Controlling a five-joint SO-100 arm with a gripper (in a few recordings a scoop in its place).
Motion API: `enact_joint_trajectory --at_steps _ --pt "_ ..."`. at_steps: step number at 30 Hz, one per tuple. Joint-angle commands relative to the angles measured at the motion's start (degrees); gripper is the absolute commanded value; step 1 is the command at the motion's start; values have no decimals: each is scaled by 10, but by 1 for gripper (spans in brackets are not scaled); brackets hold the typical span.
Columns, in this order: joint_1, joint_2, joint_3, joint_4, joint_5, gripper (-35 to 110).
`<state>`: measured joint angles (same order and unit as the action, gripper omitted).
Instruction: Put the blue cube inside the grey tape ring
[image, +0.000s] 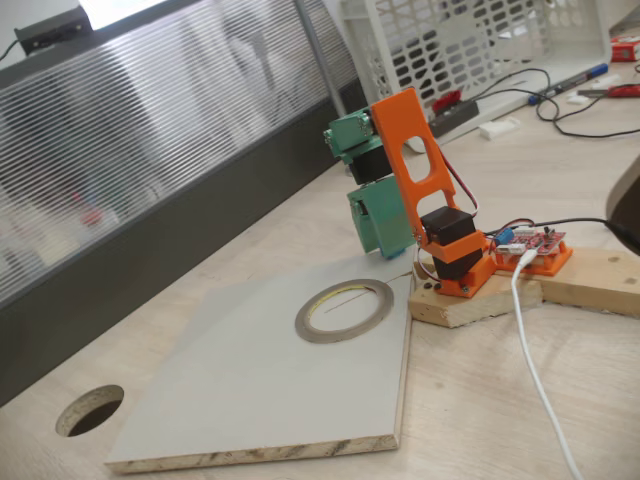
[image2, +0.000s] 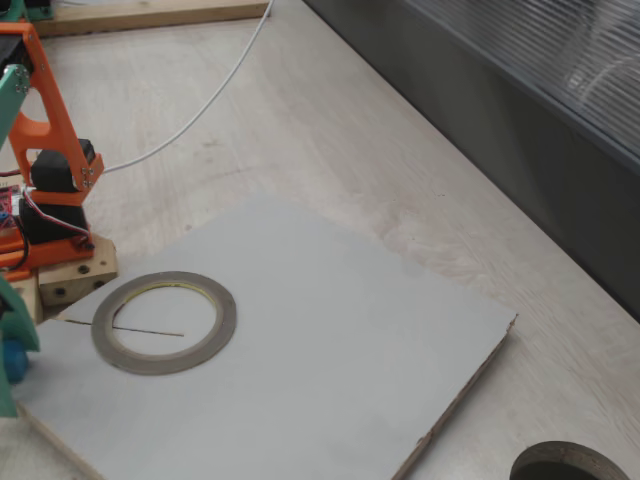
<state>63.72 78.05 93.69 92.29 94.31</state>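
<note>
The grey tape ring (image: 310, 326) (image2: 225, 322) lies flat on a pale grey board (image: 230, 390) (image2: 340, 340), with a thin dark line across its opening. The orange and green arm is folded up beside it. Its green gripper (image: 388, 245) (image2: 8, 362) points down over the board's corner near the base. At the left edge of a fixed view, the blue cube (image2: 14, 358) shows between two green jaw parts that are still open around it. From the other side the cube is mostly hidden behind the green jaw. The ring's inside holds nothing.
A round dark hole (image: 90, 408) (image2: 570, 465) is cut in the wooden tabletop. The arm's base sits on wooden blocks (image: 480, 300) (image2: 70, 280), with a white cable (image: 535, 370) trailing off. A dark partition (image: 150, 250) (image2: 520, 120) borders the table. A white basket (image: 470, 40) stands behind.
</note>
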Motion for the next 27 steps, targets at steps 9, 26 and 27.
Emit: enact_joint_trajectory --at_steps 9,26,27 --pt "4 14 -8 -34 6 23" --pt "5 29 -17 -33 6 4" --pt "5 43 -17 -31 6 4"
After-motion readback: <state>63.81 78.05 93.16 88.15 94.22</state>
